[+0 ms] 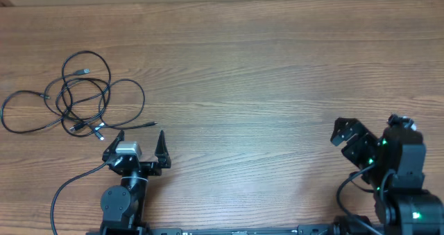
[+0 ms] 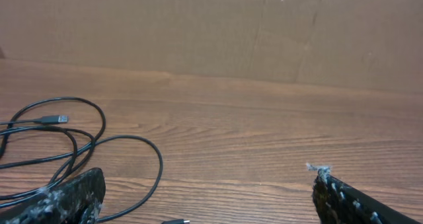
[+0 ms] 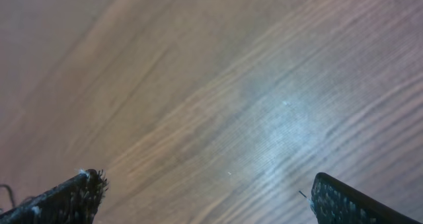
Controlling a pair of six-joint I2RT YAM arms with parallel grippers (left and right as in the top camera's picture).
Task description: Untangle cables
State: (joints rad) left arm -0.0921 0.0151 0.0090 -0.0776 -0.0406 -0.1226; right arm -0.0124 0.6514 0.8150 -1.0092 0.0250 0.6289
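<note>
Black cables (image 1: pixel 83 100), brown wood-grain table (image 1: pixel 277 68)

I read the tabletop (image 1: pixel 277 68) as brown wood grain, smooth, with a soft sheen in the right wrist view. Cables (image 1: pixel 83 96): thin black sheath, plastic or rubber look, faint gloss. One plug (image 2: pixel 58 119) has a silver metal shell. Left end effector (image 1: pixel 141 136) fingers (image 2: pixel 73 194): black, rough dimpled pads, whitish scuffs and fuzz. Right end effector (image 3: pixel 205 184) looks the same. Back wall (image 2: pixel 198 26): matt brown cardboard.
</note>
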